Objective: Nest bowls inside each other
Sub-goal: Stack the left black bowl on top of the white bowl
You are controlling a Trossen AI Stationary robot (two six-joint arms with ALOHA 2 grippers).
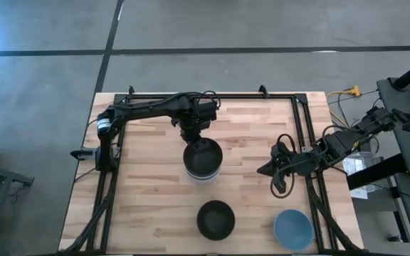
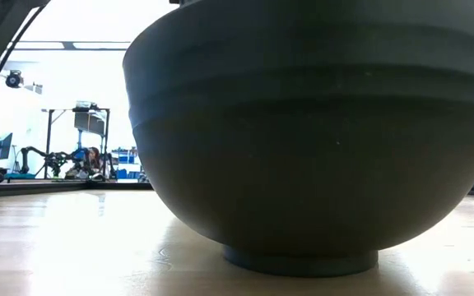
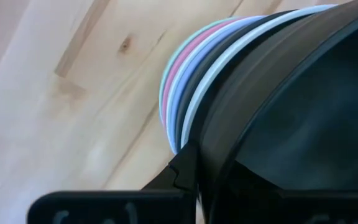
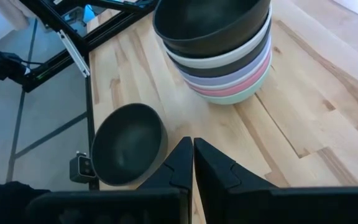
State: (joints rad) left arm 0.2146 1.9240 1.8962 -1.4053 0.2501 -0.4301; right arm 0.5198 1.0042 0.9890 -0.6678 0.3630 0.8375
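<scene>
Stack [image 4: 219,56]: black top, then white, lavender, pink, mint base; loose bowl [image 1: 216,219] black; other [image 1: 292,229] blue; table [image 1: 148,185] pale wood.

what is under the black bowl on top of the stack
The top black bowl sits nested on white, dark grey, lavender, pink and mint green bowl rims. Their insides are covered.

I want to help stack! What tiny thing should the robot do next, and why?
Probably the left gripper should let go and lift away: its black bowl already sits on the stack. Another black bowl and the blue bowl wait loose.
</scene>
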